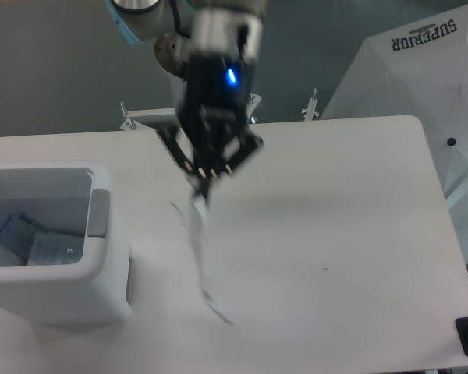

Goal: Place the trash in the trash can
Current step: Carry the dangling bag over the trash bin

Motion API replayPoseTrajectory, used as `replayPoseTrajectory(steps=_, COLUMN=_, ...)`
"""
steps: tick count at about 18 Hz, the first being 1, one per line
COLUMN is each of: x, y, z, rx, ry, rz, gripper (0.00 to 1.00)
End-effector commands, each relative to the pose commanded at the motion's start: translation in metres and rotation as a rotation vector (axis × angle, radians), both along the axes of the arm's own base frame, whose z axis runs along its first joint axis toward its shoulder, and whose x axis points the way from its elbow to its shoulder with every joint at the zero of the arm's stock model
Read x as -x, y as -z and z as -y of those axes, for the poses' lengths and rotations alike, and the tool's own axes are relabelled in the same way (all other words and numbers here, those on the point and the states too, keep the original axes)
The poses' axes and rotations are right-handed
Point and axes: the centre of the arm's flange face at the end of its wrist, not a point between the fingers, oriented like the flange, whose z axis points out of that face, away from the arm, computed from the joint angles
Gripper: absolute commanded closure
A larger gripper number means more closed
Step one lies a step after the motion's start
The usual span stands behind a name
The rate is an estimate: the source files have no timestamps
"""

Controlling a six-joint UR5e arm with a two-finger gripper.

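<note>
Nearest the camera on the left stands the boxy white plastic trash can (pixel 78 300) with rounded corners and a grey panel on its right rim. Inside it, against the near-left of the well, lies a crushed clear bluish plastic bottle (pixel 19 230) with some pale printed wrapping beside it. The bin rests on the flat white table (pixel 359 234), which runs back to a grey wall.

Right of the bin and apart from it, the thin crinkled clear-white plastic bag (pixel 203 257) hangs in the air as a narrow, blurred streak, its lower end trailing toward the near edge of the table. Its top end sits between the fingertips of the black two-finger gripper (pixel 201 184), whose jaws are drawn together, pinching the bag at the top. The gripper points downward above the middle of the table, higher than the bin's rim, with a blue light glowing on its wrist.

At far right a white folded umbrella-like cover (pixel 405 70) carries dark lettering.
</note>
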Motion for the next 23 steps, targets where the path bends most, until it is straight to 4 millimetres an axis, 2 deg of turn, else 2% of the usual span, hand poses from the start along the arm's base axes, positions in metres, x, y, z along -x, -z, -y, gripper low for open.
replayPoseTrajectory(steps=1, x=-0.012, y=-0.009, z=0.004, rx=-0.021, ry=-0.001, rz=0.019, gripper=1.0)
replayPoseTrajectory(steps=3, x=-0.051, y=-0.012, z=0.007, rx=-0.043, ry=0.055, rz=0.054, gripper=1.0)
replayPoseTrajectory(steps=5, x=-0.063, y=-0.014, z=0.011, rx=-0.048, ry=0.071, rz=0.054, gripper=1.0)
replayPoseTrajectory(steps=6, x=-0.071, y=-0.013, z=0.007, rx=-0.049, ry=0.094, rz=0.059, gripper=1.0)
replayPoseTrajectory(steps=8, x=-0.093, y=-0.003, z=-0.009, rx=-0.038, ry=0.166, rz=0.082, gripper=1.0)
replayPoseTrajectory(steps=10, x=-0.105, y=0.015, z=-0.021, rx=-0.012, ry=0.203, rz=0.104, gripper=1.0)
replayPoseTrajectory(steps=13, x=-0.109, y=0.033, z=-0.043, rx=0.018, ry=0.235, rz=0.13, gripper=1.0)
replayPoseTrajectory(steps=16, x=-0.115, y=0.049, z=-0.056, rx=0.043, ry=0.259, rz=0.153, gripper=1.0)
replayPoseTrajectory(steps=23, x=-0.098, y=0.087, z=-0.085, rx=0.1, ry=0.257, rz=0.194, gripper=1.0)
